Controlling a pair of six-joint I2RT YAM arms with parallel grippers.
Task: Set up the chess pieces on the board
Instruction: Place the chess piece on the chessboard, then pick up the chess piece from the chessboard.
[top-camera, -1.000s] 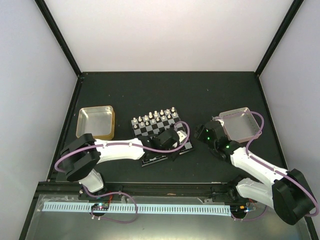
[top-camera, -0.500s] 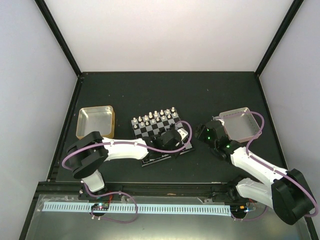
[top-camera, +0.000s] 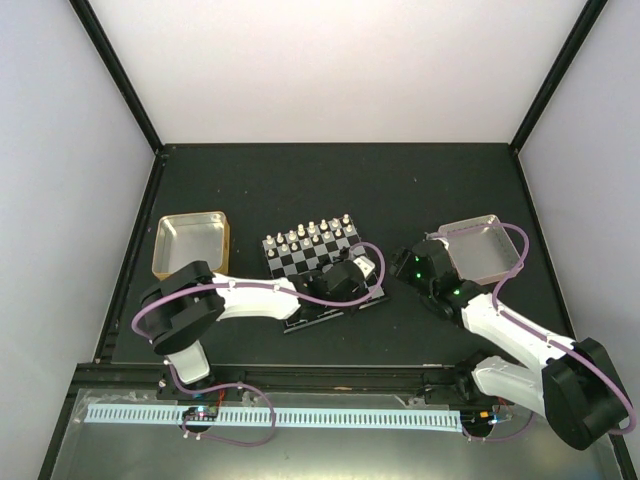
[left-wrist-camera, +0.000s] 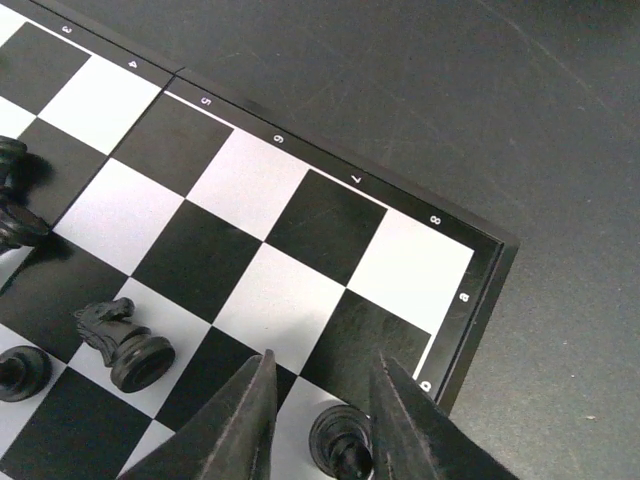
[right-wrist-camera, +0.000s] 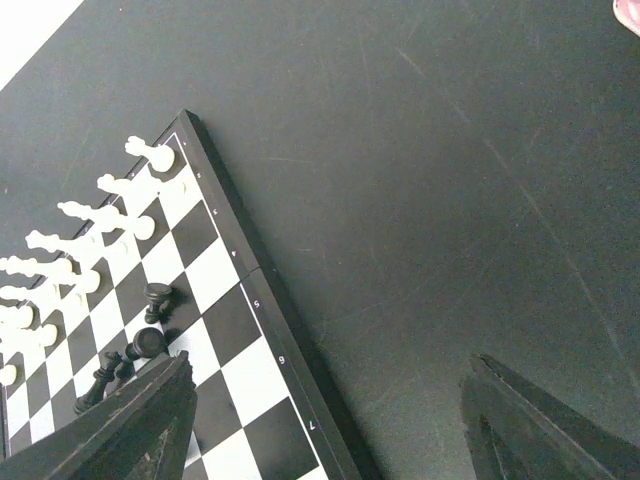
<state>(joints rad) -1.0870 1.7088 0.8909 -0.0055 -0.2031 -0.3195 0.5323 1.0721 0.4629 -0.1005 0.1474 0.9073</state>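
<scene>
My left jaws stood narrowly parted astride a black piece (left-wrist-camera: 340, 450) on the board's (left-wrist-camera: 410, 270) near right corner; my right jaws gaped wide and empty over the surface (right-wrist-camera: 450, 200) beside it

The small square chessboard (top-camera: 298, 262), with black and pale checks and a thin dark rim printed with tiny white numerals and letters, is lying flat and slightly skewed near the middle of the dark table (top-camera: 400, 190). The white pieces (top-camera: 310, 236) are standing upright in 2 rows along its far edge. Several black pieces are on the nearer squares: a black knight (left-wrist-camera: 125, 340) is lying on its side on a pale square with a smaller black piece (left-wrist-camera: 18, 370) just beside it, and another black piece (left-wrist-camera: 340, 448) is standing on a pale edge square near the corner.
</scene>
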